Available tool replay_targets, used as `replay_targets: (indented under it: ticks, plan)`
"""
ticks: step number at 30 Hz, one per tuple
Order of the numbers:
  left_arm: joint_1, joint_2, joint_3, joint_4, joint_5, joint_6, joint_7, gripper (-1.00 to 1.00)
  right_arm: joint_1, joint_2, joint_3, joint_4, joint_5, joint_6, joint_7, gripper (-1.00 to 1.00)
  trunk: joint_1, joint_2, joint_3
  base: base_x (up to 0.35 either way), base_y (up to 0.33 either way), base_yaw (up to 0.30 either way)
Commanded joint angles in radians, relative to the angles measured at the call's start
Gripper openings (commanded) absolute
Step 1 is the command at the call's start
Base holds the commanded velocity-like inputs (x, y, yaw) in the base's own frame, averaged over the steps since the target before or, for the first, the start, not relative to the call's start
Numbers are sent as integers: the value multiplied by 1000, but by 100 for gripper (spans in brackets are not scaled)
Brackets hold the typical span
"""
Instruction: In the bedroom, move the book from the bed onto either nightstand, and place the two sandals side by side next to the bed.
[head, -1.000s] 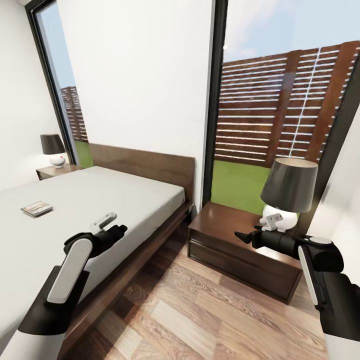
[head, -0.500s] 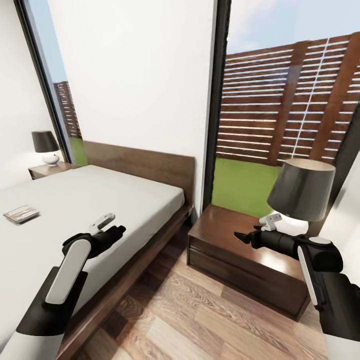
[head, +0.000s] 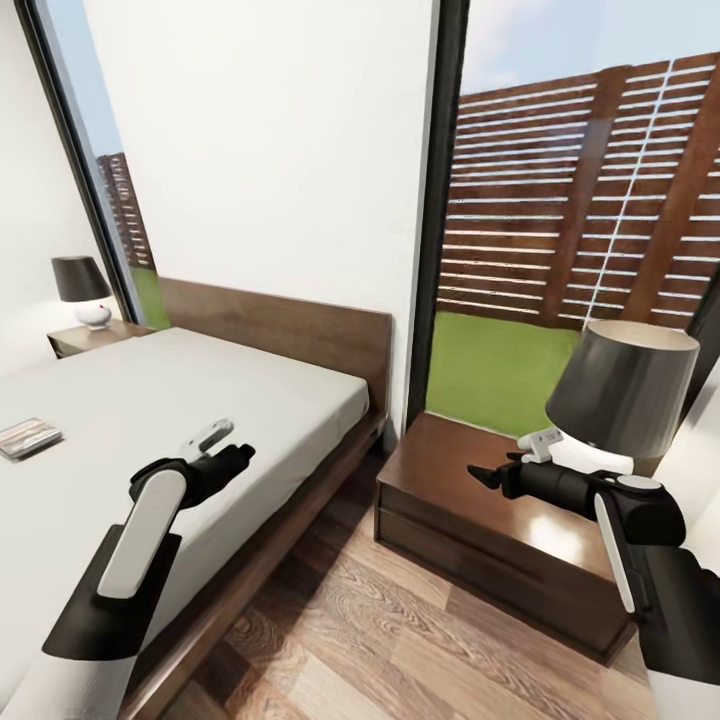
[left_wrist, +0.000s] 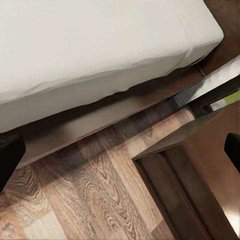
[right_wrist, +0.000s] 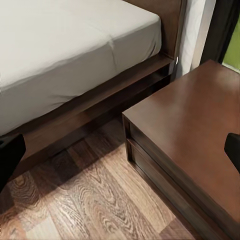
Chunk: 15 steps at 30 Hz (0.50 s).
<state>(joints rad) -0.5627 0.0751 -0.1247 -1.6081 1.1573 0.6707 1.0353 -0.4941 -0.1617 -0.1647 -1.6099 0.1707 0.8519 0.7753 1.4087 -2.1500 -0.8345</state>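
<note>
The book (head: 28, 437) lies flat on the bed (head: 150, 400) near the head view's left edge, well apart from the left gripper (head: 225, 450), which hangs over the mattress edge with fingers spread wide, holding nothing. The right gripper (head: 485, 473) hovers over the near nightstand (head: 470, 480) beside its lamp (head: 620, 395), likewise spread and empty.

The book (head: 28, 438) sits right at the head view's edge, too small and blurry to read its cover. The near lamp's (head: 620, 395) white base is mostly hidden behind the right arm (head: 600, 495). The bed (head: 150, 420) is cut off by the frame, foot end unseen.
</note>
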Motion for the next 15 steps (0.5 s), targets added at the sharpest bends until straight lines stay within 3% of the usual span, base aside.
replay_targets:
  ticks: [1,11,15]
  plan:
    - [-2,0,-2,-1,7,3,11,100,0,0,-1,-1,11,2,10,100,-4,7,1,10,0,0]
    - [-22,-1,-5,-1,7,7,21,100,2,1,1,-4,10,2,11,100,-42,77,16,2,0,0]
    - [-59,0,1,-1,7,63,21,100,-5,21,36,-4,9,3,10,100,-58,105,23,0,0,0]
